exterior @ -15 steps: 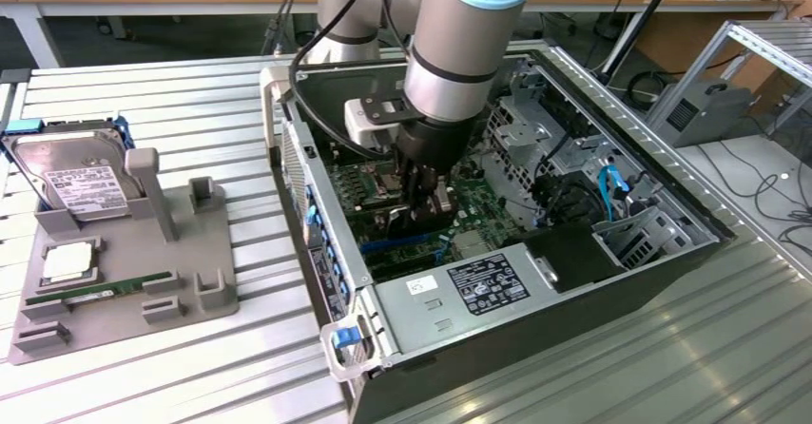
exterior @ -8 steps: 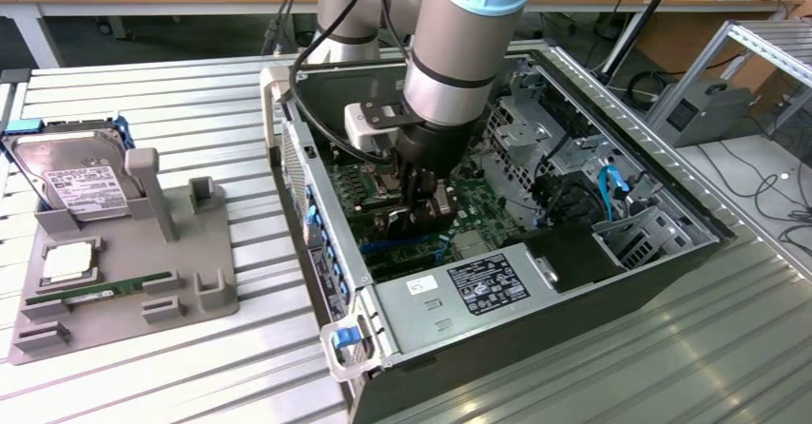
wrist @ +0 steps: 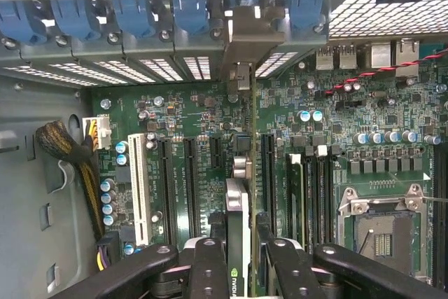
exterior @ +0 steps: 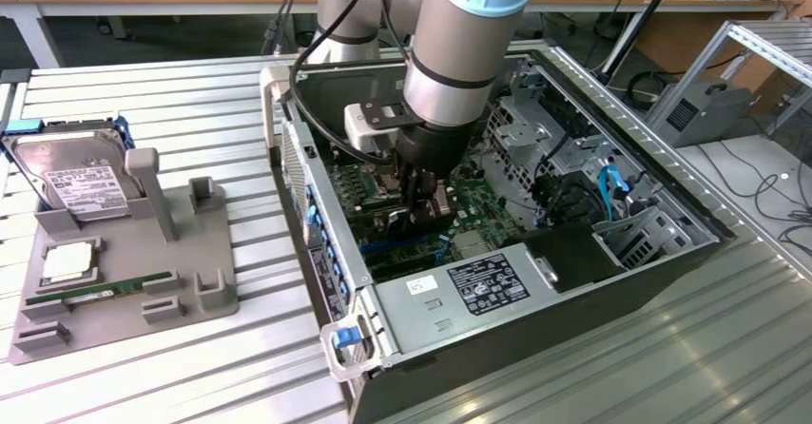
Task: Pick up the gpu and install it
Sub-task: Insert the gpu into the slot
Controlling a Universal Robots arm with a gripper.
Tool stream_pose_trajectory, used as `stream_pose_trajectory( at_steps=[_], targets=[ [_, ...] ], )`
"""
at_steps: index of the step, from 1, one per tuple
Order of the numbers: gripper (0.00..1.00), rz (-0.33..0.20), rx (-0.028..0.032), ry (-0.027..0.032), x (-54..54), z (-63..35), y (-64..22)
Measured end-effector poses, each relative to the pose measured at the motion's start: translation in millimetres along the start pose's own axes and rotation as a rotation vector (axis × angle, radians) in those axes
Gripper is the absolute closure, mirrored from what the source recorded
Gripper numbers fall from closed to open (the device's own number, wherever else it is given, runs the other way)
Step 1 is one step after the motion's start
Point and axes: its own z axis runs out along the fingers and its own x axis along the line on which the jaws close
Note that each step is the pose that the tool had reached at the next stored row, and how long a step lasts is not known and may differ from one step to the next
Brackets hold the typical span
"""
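right now i have the arm reaching down into the open computer case [exterior: 672, 253] lying on the worktop [exterior: 190, 101]. its jaws are clamped on the gpu [wrist: 238, 236], which stands on edge between the two fingers [wrist: 208, 271] in the wrist view, its silver bracket [wrist: 246, 40] up against the rear slot openings of the case. the card sits over the green motherboard [wrist: 189, 113], in line with the long black slots [wrist: 190, 180]; i cannot tell whether it is seated. in the exterior view the gripper [exterior: 425, 205] is low over the board. at the exterior view's left, a grey holder [exterior: 190, 281] carries a hard drive [exterior: 74, 182] and a memory stick [exterior: 121, 288].
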Motion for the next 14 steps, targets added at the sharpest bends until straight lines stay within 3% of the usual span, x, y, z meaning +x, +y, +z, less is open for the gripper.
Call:
stream_pose_trajectory(
  at_steps=[14],
  targets=[
    [0.73, -0.020, -0.0004, -0.0032, -1.2, 2.6, 0.1]
  ],
)
